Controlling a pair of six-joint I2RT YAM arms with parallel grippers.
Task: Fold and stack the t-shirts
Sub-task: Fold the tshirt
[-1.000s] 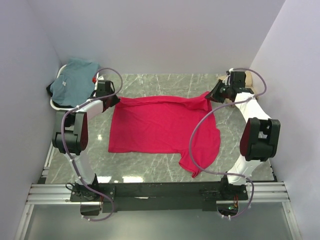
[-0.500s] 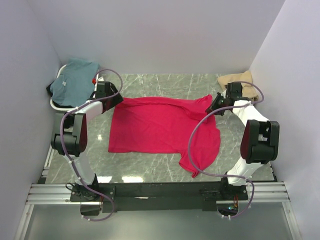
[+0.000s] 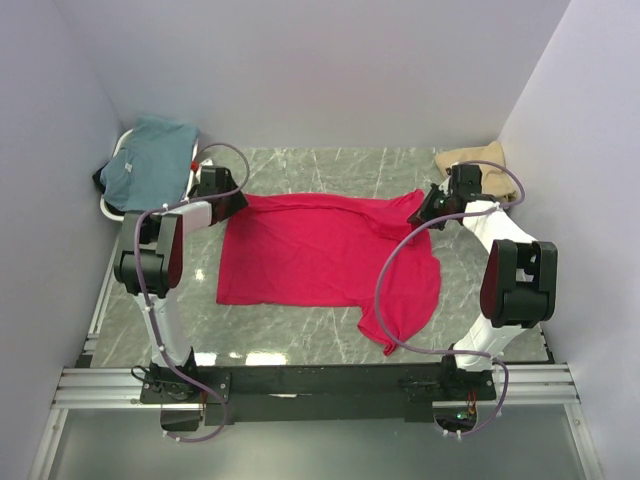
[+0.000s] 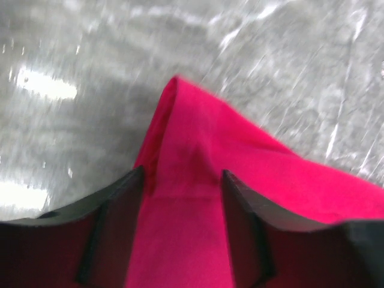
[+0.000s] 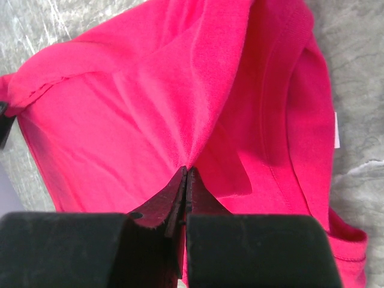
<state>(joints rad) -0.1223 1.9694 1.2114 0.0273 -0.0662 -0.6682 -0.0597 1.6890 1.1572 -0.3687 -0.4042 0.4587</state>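
Note:
The crimson red t-shirt (image 3: 320,255) lies spread on the marble table, with one sleeve hanging toward the near right. My left gripper (image 3: 238,200) is at its far left corner. In the left wrist view this gripper (image 4: 183,174) is open, and the shirt's pointed corner (image 4: 198,138) lies flat between the fingers. My right gripper (image 3: 420,213) is shut on a pinched fold at the far right corner, which it holds raised (image 5: 186,169). The teal t-shirt (image 3: 150,155) is heaped at the far left. The tan t-shirt (image 3: 470,158) lies at the far right.
A white oval basket (image 3: 110,205) under the teal shirt stands against the left wall. Grey walls close in the table on three sides. Bare marble (image 3: 300,170) shows beyond the red shirt and along the near edge (image 3: 280,335).
My left gripper has opened and let go of the red shirt's left corner, which now lies on the table. My right gripper has carried its corner a little nearer and lower, uncovering more of the tan shirt.

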